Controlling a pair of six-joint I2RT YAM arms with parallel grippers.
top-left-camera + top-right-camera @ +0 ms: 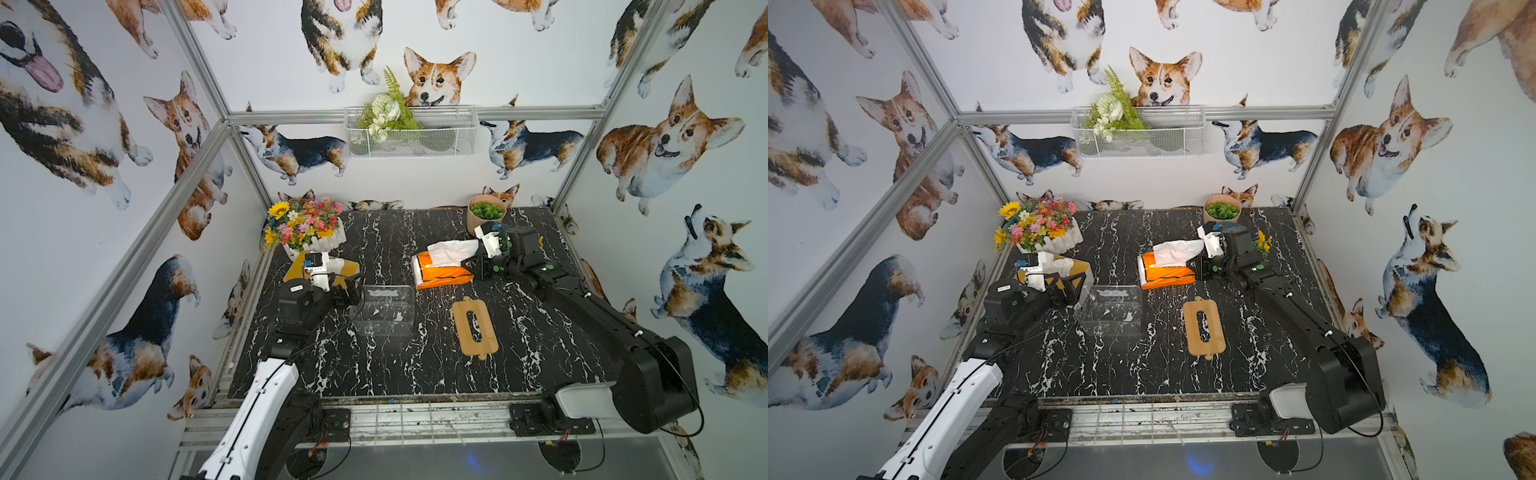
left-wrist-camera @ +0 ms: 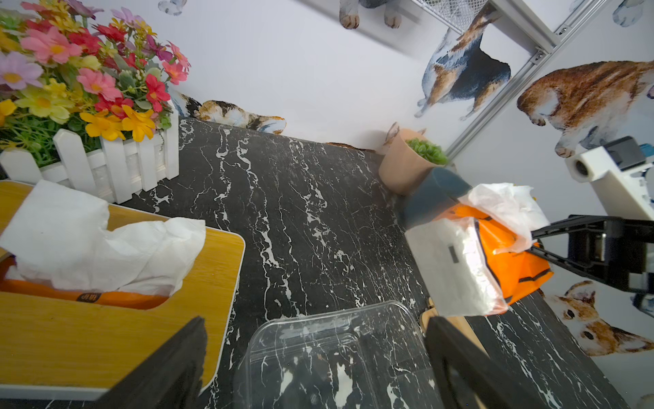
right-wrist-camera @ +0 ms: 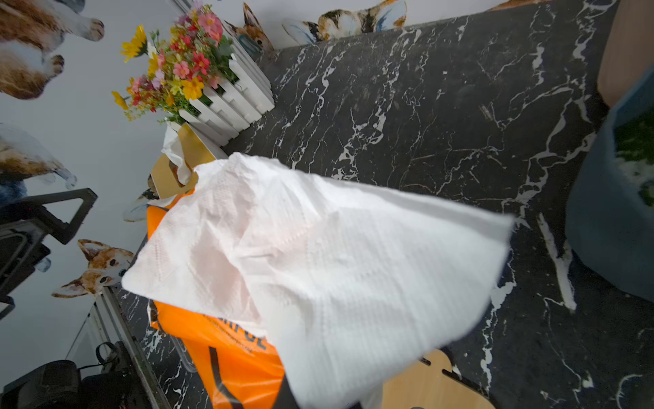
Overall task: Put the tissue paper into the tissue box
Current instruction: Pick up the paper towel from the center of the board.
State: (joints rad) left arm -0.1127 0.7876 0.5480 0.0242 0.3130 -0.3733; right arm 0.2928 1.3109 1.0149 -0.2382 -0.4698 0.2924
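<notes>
The tissue paper (image 1: 440, 274) is an orange plastic pack with a white sheet (image 3: 318, 248) sticking out of its top. It sits right of centre in both top views. My right gripper (image 1: 478, 268) is shut on the pack's right end; in the right wrist view the white sheet hides the jaws. The tissue box (image 1: 384, 309) is a clear, empty plastic tub in front of and left of the pack. Its bamboo lid (image 1: 475, 328) lies flat on the table to its right. My left gripper (image 2: 315, 364) is open just beside the tub's left edge, holding nothing.
A second tissue box with a wooden lid (image 1: 347, 268) stands beside the left wrist. A white-fenced flower planter (image 1: 307, 232) stands at the back left. A tan pot of greenery (image 1: 486, 212) and a blue pot (image 2: 435, 198) stand behind the right gripper.
</notes>
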